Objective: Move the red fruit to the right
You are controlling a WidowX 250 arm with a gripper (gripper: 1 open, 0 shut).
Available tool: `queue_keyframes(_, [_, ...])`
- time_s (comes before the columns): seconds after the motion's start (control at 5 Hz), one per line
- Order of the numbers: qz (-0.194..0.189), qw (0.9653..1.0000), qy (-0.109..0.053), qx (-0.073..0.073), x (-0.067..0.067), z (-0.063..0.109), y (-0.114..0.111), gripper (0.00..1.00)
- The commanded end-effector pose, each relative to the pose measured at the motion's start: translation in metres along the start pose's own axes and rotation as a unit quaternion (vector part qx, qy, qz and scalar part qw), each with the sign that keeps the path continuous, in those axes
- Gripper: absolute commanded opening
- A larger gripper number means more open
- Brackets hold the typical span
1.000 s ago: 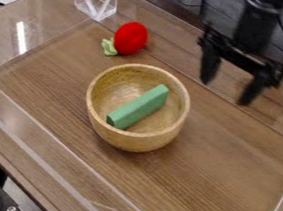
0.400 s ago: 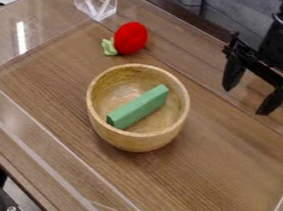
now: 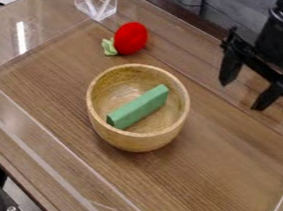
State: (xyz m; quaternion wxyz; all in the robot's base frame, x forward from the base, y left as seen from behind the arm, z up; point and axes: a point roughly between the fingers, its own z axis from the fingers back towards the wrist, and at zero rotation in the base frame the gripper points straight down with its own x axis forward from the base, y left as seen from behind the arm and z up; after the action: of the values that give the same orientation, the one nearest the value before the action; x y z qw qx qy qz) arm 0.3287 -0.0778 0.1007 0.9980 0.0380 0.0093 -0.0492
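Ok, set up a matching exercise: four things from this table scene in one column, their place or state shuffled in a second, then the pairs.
Things:
1. red fruit
2. green block
3. wooden bowl
4. gripper

Place or state:
A. open, empty, at the right side
B. mid-table, holding the block
C. lying inside the bowl
D. on the table behind the bowl, at the left

Pairs: 1-D, 2-C, 3-B, 4-A
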Motion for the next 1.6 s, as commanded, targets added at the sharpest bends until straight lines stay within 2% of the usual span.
queue_keyframes(0.0, [0.016,0.9992,-0.036,-0.003,-0.007,0.028,0.005,1.00])
queue_keyframes(0.2, [0.022,0.9990,-0.040,-0.004,-0.018,0.028,0.015,1.00])
queue_keyframes(0.4, [0.032,0.9983,-0.049,-0.005,-0.019,0.026,0.022,1.00])
queue_keyframes(0.6, [0.039,0.9978,-0.053,0.001,-0.020,0.024,0.026,1.00])
queue_keyframes(1.0, [0.034,0.9977,-0.058,0.004,-0.005,0.000,0.005,1.00])
queue_keyframes(1.2, [0.068,0.9954,-0.067,0.006,-0.017,0.005,0.003,1.00])
queue_keyframes(1.4, [0.094,0.9926,-0.077,0.002,-0.022,0.011,0.005,1.00])
